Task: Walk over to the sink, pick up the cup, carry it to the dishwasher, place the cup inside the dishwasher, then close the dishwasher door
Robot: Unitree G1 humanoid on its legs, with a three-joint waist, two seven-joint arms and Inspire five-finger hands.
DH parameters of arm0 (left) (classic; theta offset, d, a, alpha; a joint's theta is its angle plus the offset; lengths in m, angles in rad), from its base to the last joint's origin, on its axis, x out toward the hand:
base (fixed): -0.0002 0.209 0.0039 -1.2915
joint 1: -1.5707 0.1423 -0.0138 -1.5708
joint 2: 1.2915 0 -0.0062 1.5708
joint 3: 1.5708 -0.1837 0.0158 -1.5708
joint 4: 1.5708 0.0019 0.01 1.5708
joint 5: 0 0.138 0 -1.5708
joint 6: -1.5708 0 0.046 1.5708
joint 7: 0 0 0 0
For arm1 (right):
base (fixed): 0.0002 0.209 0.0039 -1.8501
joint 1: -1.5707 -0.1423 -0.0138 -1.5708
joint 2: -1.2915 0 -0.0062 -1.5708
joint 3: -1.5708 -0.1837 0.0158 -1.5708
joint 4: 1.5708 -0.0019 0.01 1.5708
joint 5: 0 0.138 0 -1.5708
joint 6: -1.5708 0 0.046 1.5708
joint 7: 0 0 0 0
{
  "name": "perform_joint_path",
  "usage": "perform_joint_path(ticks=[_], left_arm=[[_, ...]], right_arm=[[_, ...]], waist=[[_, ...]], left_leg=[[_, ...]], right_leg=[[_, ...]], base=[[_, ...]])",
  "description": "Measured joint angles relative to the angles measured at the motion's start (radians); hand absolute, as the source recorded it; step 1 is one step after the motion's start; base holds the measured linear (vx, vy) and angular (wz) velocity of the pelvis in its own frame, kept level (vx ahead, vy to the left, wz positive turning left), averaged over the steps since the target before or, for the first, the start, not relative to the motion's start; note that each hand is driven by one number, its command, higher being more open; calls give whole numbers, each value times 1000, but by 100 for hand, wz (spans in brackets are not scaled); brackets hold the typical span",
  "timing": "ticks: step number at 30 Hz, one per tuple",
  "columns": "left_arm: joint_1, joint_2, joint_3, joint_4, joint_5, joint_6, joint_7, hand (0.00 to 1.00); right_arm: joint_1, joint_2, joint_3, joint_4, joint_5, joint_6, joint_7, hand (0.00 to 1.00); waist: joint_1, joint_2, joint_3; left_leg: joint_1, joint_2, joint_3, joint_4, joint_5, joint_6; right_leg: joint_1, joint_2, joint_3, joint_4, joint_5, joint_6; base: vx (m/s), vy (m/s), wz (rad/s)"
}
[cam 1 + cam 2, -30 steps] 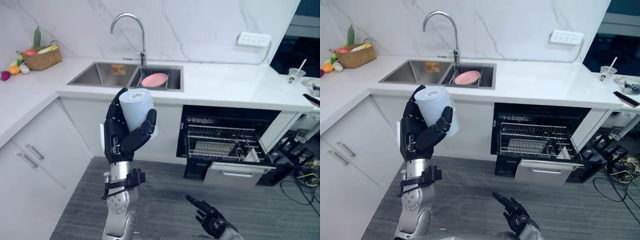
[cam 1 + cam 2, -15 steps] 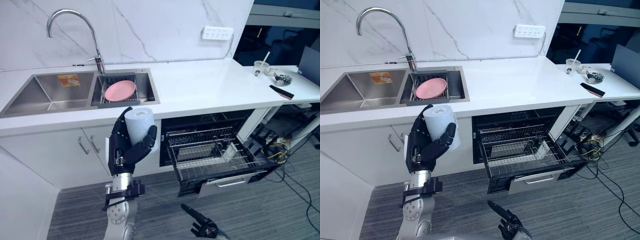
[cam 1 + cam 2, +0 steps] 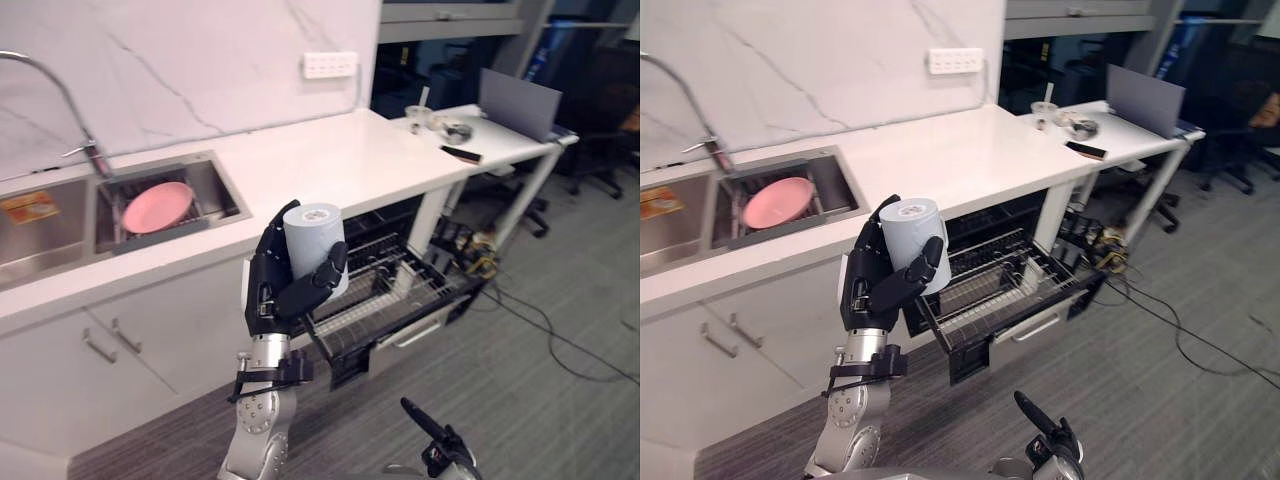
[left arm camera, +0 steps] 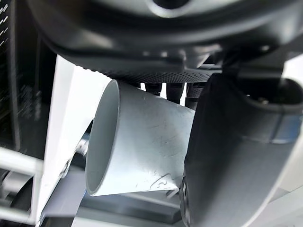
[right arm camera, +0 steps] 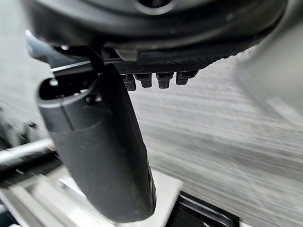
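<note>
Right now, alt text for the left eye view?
The left robot hand grips a pale blue cup in front of the open dishwasher, its wire rack pulled out. Behind, a pink plate lies in the sink set in a white counter.

Marble wall (image 3: 200, 60), white counter (image 3: 330, 160) and cabinets (image 3: 120, 340) — grey plank floor (image 3: 540, 400), white desk (image 3: 510, 140) beyond
</note>
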Motion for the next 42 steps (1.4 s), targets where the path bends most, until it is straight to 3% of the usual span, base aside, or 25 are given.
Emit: perform_joint_path(ticks=[1,3,4,5,6,8,11,15,17,18,20,21,22,24,25,26,30,35,36,37,39,40,42], left_arm=[[-6,-3,15,-4,0,25,5,0],[-8,8,76,-5,9,28,0,0],[-12,19,127,0,-17,16,-11,0],[-12,24,156,0,-28,8,-10,0],[-12,31,226,-2,-50,-22,-8,0],[2,26,286,-22,-64,-43,1,0],[75,10,276,-106,4,-48,46,0],[97,-28,253,-113,121,-43,114,0],[100,-40,222,-112,199,-39,147,0],[100,-41,215,-112,216,-39,155,0],[138,-49,198,-115,257,-39,174,0],[153,-48,196,-115,271,-39,176,0],[168,-48,186,-109,295,-39,178,0],[173,-36,154,-100,318,-38,180,0],[170,-32,125,-95,353,-35,182,0],[169,-28,93,-90,377,-30,183,0],[122,1,50,-53,495,-15,206,0],[107,22,26,-53,515,-11,194,0],[107,22,21,-53,525,-10,193,0],[104,30,3,-53,543,-8,194,0],[86,56,-12,-50,559,-2,198,0],[70,76,-13,-28,589,-1,201,0],[48,99,-11,3,623,10,206,0]], right_arm=[[31,-7,-2,-73,-28,-18,-25,100],[60,-7,-33,-96,-62,-68,-12,100],[63,-7,-102,-67,-47,-146,51,100],[67,-7,-152,-58,-39,-186,103,100],[81,-19,-254,-84,-8,-262,240,100],[123,-65,-267,-272,25,-270,315,100],[121,-120,-229,-617,28,-292,524,100],[25,-106,-71,-747,26,-310,729,100],[9,-65,25,-749,47,-290,791,100],[10,-59,44,-749,58,-281,798,100],[19,-58,89,-755,65,-259,810,100],[24,-55,95,-756,65,-258,811,100],[24,-45,98,-768,66,-257,812,100],[18,-54,96,-824,77,-257,811,100],[19,-66,99,-865,94,-253,811,100],[20,-76,103,-886,98,-251,811,100],[19,-74,171,-932,97,-217,775,100],[23,-82,195,-934,95,-183,738,100],[23,-88,195,-933,94,-183,730,100],[22,-106,197,-932,75,-175,716,100],[18,-114,204,-931,44,-164,705,100],[17,-114,219,-923,21,-159,698,100],[11,-125,260,-895,-4,-155,697,100]], waist=[[-10,17,10],[-16,18,9],[-13,18,10],[-14,19,13],[-14,18,16],[-15,16,17],[-11,10,13],[4,-8,0],[34,-5,13],[43,-5,27],[60,37,59],[58,43,56],[56,40,56],[46,36,53],[33,37,50],[21,32,37],[9,-11,26],[11,-19,14],[11,-18,13],[11,-15,12],[1,-30,21],[-20,-40,26],[-46,-42,24]], left_leg=[[6,7,-5,-4,7,7],[13,4,-6,-10,6,6],[17,1,-4,-12,4,8],[18,-2,-3,-12,3,10],[19,-4,1,-11,1,12],[22,-4,6,-9,-2,15],[13,1,18,1,-9,19],[-1,13,11,26,-15,19],[-81,48,-34,213,-55,41],[-120,64,-55,312,-58,47],[-292,152,-149,691,-21,62],[-314,167,-151,732,-14,61],[-320,172,-138,682,-61,64],[-298,156,-91,412,-78,58],[-271,134,-59,227,19,30],[-238,86,-35,150,111,14],[-221,5,-33,131,90,56],[-190,-53,-37,122,31,65],[-188,-59,-42,120,26,67],[-179,-74,-59,104,20,74],[-151,-93,-60,90,14,85],[-121,-102,-60,89,10,90],[-89,-98,-55,90,3,99]], right_leg=[[31,19,2,-71,50,2],[39,22,19,-98,64,8],[47,19,22,-100,67,12],[50,17,24,-104,71,14],[57,17,27,-120,84,17],[72,21,32,-150,101,19],[87,32,46,-210,138,20],[108,44,41,-258,159,16],[122,46,21,-257,147,12],[129,44,15,-254,140,8],[172,67,-2,-238,105,-7],[180,66,-4,-237,101,-6],[189,48,-7,-233,94,-2],[180,1,-13,-229,93,24],[179,-33,-22,-218,96,63],[181,-72,-25,-217,93,91],[192,-143,-23,-234,109,116],[191,-195,4,-171,100,120],[170,-203,14,-131,95,119],[75,-222,60,38,89,115],[-31,-250,107,245,99,97],[-79,-260,146,363,113,94],[-95,-236,161,366,109,99]], base=[[-59,51,-26],[-52,63,-16],[-20,47,-3],[-38,62,-6],[-38,50,-6],[-47,39,-11],[-30,17,-12],[-1,-23,4],[-1,-34,24],[-31,0,29],[-3,74,22],[107,159,13],[133,159,6],[130,172,10],[201,244,22],[225,250,25],[173,205,11],[52,124,2],[-8,156,-24],[-13,226,-37],[9,179,-28],[62,84,1],[81,39,3]])
